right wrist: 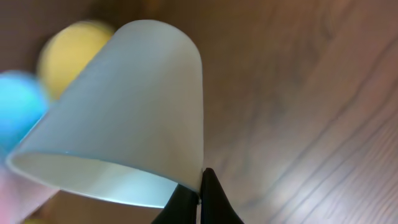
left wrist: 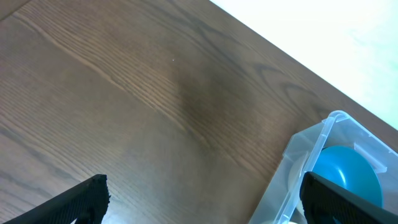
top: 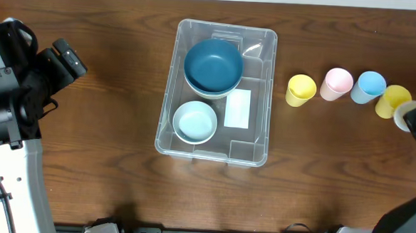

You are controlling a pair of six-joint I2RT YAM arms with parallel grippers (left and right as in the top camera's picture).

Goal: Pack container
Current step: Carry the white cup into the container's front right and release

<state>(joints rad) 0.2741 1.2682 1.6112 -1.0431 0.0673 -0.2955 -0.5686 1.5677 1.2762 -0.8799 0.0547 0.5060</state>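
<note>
The container (top: 260,98) is a clear bin at mid-table, seen again at the lower right of the left wrist view (left wrist: 292,168). A dark blue bowl (top: 213,65) and a pale blue bowl (top: 195,121) lie in it beside a white label (top: 238,108). At the table's far right my right gripper (top: 412,121) is shut on the wall of a pale whitish cup (top: 406,113). In the right wrist view the cup (right wrist: 130,99) is tilted, its rim pinched by my gripper (right wrist: 200,193). My left gripper (left wrist: 205,196) stands open over bare wood, left of the container.
Several cups stand in a row right of the container: yellow (top: 301,89), pink (top: 337,83), light blue (top: 370,86) and a second yellow one (top: 393,100) next to the held cup. The left arm (top: 24,78) fills the left side.
</note>
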